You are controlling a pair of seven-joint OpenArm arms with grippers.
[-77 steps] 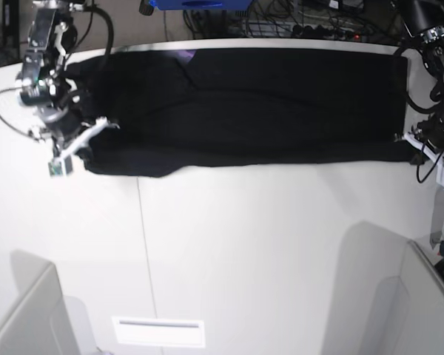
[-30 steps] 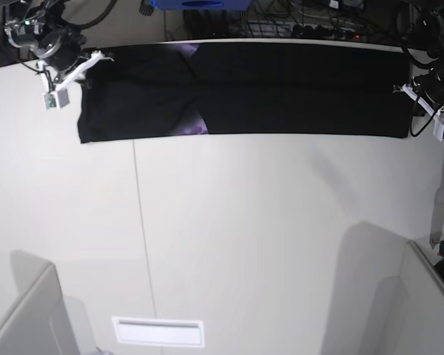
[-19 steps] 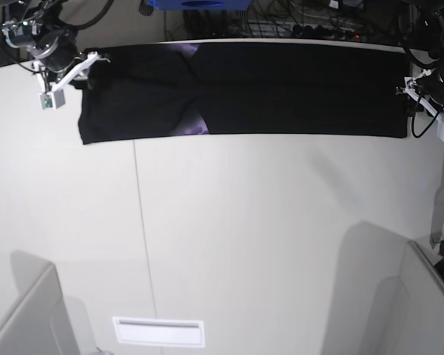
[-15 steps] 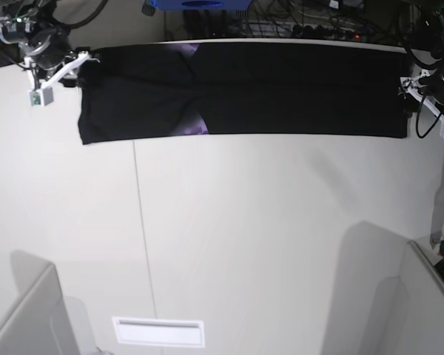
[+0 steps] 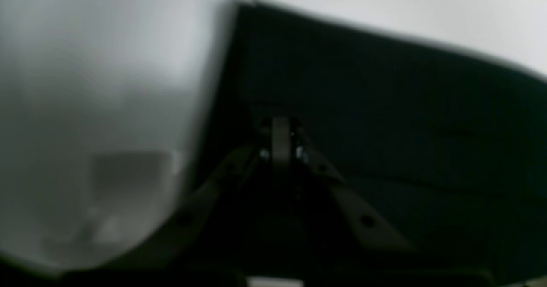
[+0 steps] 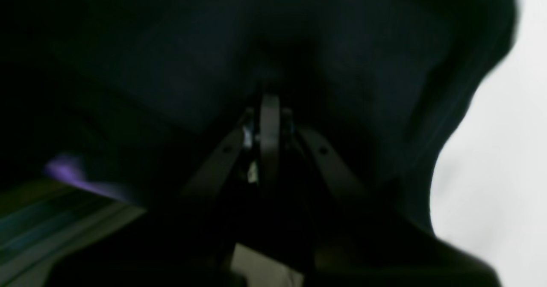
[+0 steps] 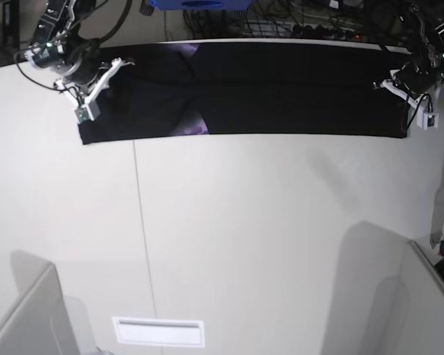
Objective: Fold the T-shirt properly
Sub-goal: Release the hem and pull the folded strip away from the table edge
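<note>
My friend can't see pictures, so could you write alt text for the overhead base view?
A black T-shirt lies folded into a long strip along the far edge of a white table. One robot gripper sits over each end: the right gripper at the picture's left, the left gripper at its right, both shut.

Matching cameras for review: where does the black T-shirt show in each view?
Base: T-shirt lies as a long band across the far part of the table.
Left wrist: fills centre and right, ahead of the left gripper.
Right wrist: fills most of the picture.
Shared landmark: the shirt's edge against the white table.
</note>
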